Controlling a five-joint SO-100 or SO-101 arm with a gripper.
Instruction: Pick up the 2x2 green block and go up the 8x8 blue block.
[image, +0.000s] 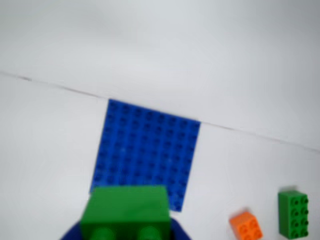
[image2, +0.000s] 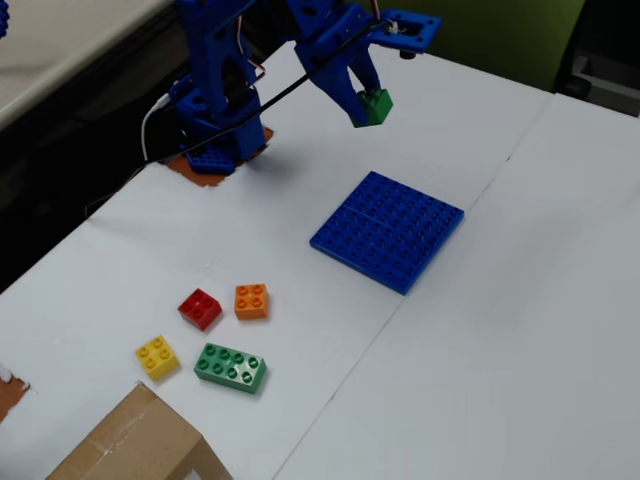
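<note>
My blue gripper (image2: 368, 108) is shut on the 2x2 green block (image2: 377, 105) and holds it in the air, well above the table and to the upper left of the 8x8 blue block (image2: 388, 230) in the fixed view. In the wrist view the green block (image: 126, 209) fills the bottom edge between my jaws, its studs facing the camera, and it overlaps the near edge of the flat blue baseplate (image: 147, 150). The baseplate lies flat on the white table and carries nothing.
Loose bricks lie at the lower left of the fixed view: red (image2: 200, 308), orange (image2: 251, 300), yellow (image2: 157, 356) and a longer green brick (image2: 231, 367). A cardboard box (image2: 135, 448) sits at the bottom edge. The arm's base (image2: 213, 130) stands at the upper left.
</note>
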